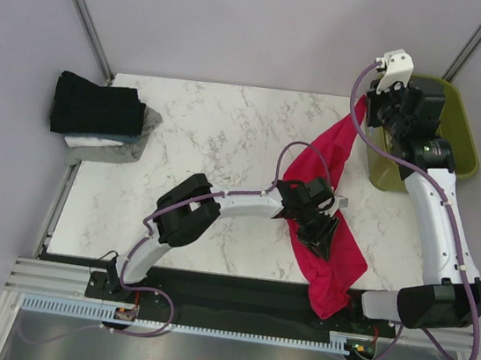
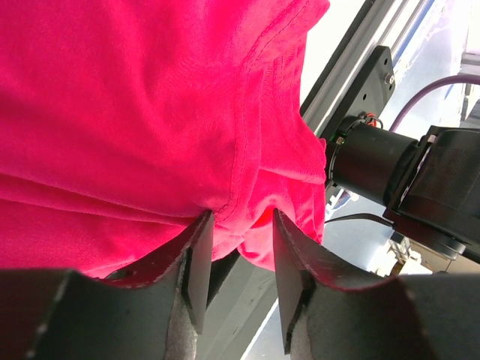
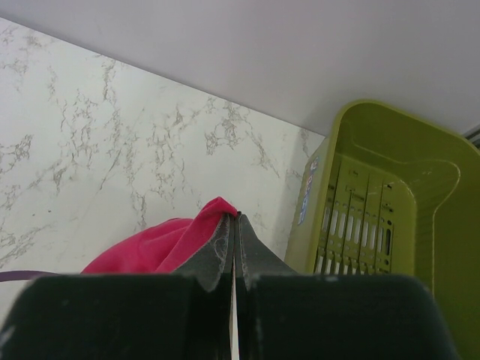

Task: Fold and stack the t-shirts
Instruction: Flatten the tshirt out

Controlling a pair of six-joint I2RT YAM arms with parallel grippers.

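A bright crimson-pink t-shirt (image 1: 343,257) stretches from the table's far right down over the front edge. My right gripper (image 1: 369,115) holds its upper end raised near the basket; in the right wrist view the jaws (image 3: 236,217) are shut on a tip of the pink cloth (image 3: 161,244). My left gripper (image 1: 316,228) sits on the shirt's middle. Its jaws (image 2: 241,219) stand apart, with a hem fold of the shirt (image 2: 150,112) bunched between the fingertips. A folded stack lies at the far left: a black t-shirt (image 1: 98,106) on white (image 1: 95,139) and grey (image 1: 124,153) ones.
An olive-green plastic basket (image 1: 460,129) stands on the table's right back corner, close to my right gripper, and shows in the right wrist view (image 3: 390,202). The marble table top (image 1: 220,133) lies between stack and shirt. A metal rail (image 1: 207,296) runs along the front edge.
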